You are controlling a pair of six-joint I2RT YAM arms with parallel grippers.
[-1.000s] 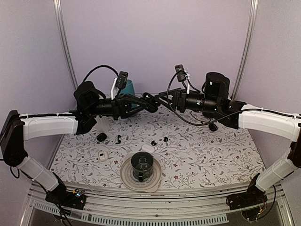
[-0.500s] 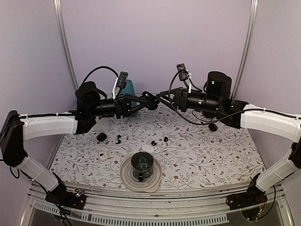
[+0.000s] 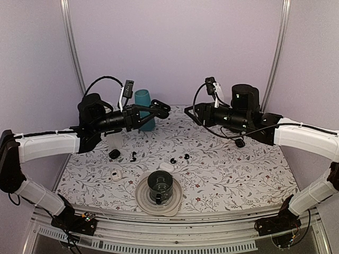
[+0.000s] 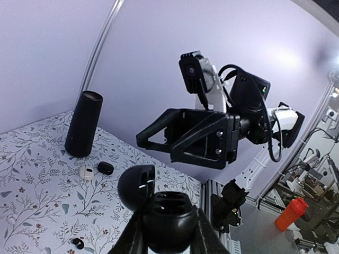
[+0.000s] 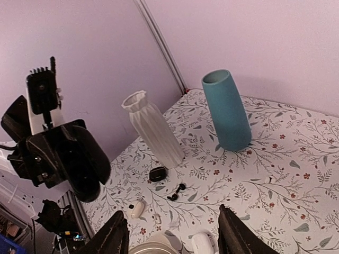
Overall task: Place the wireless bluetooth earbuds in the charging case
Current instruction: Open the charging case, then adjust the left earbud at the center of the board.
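Showing left gripper (image 3: 161, 108) clamped on open charging case (image 4: 168, 218) beside the teal vase (image 3: 141, 99); right gripper (image 5: 171, 217) (jaws spread, empty) faces it; earbuds (image 3: 173, 160) lie below, in front of the vase, between the grippers.

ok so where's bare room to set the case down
Widest bare patch: the cloth's near right, between the plate, the far black pod and the right edge. A smaller one lies behind the earbuds, right of the teal vase. Crowded: left of centre, from white vase to plate.
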